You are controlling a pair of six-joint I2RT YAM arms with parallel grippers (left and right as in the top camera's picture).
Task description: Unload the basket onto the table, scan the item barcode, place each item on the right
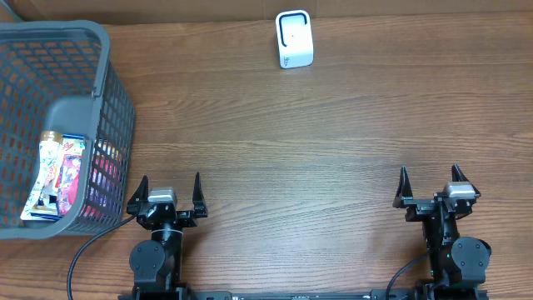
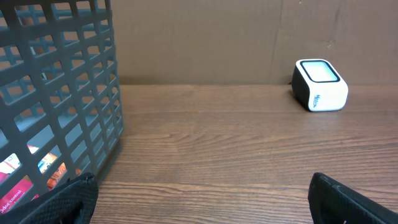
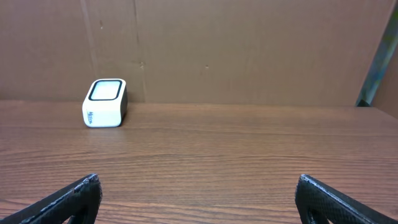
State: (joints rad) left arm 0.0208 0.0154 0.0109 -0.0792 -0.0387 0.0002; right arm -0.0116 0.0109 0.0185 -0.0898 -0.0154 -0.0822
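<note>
Even, diffuse light, seemingly from above; worktop (image 1: 333, 150) uniformly lit, wood grain reads clearly; shadows faint and short; white scanner (image 1: 294, 39) bright yet not washed out; overhead view sharp; wrist views crisp at distance, lower corners dark and slightly soft.

A: Where's the basket (image 1: 105, 77)?
B: Left side of the table (image 1: 291, 158), running from far edge to near edge. The packets (image 1: 62, 175) are inside it, at the near end.
A: Scanner (image 1: 294, 39)?
B: On the table at the far edge, about centre, just before the back wall (image 3: 249, 50). Well apart from the basket.
A: Arms?
B: Both at the near edge. The left gripper (image 1: 171, 182) is just beside the basket's near right corner. The right gripper (image 1: 430, 175) is well off to the right. The scanner lies ahead, between their two lines.
</note>
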